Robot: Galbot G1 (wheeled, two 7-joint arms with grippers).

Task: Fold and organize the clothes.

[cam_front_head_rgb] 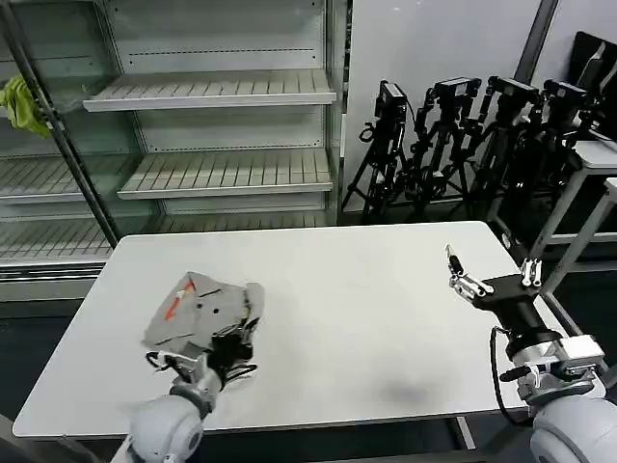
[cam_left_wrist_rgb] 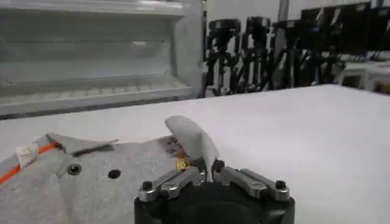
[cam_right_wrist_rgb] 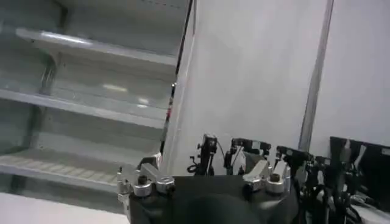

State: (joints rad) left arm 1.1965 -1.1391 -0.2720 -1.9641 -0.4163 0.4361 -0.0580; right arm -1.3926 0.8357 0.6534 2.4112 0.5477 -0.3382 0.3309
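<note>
- Nearest the head camera, the robot's left end effector (cam_front_head_rgb: 227, 355), black with silver finger links, sits at the near edge of a folded shirt, left of the centre of the white rectangular bench (cam_front_head_rgb: 366, 318).
- In the left wrist view its fingers are drawn together, pinching a thin upturned flap of the cloth.
- The right end effector (cam_front_head_rgb: 463, 282), black with slim metal fingers spread apart and holding nothing, hovers above the right side of the bench, well apart from the garment.
- The light grey short-sleeved knit shirt (cam_front_head_rgb: 198, 311) lies in a compact, slightly lopsided bundle on the left part of the bench, collar uppermost.
- An orange-red inner collar band (cam_left_wrist_rgb: 27, 168) shows, with a small white label beside it and two dark buttons on the placket.
- Likely risk: the pinch takes only a thin fold, so a pull could slip free or drag a single layer and undo the bundle.
- Likely risk: a sideways tug could slide the soft cloth toward the near bench edge, since nothing else pins it down.
</note>
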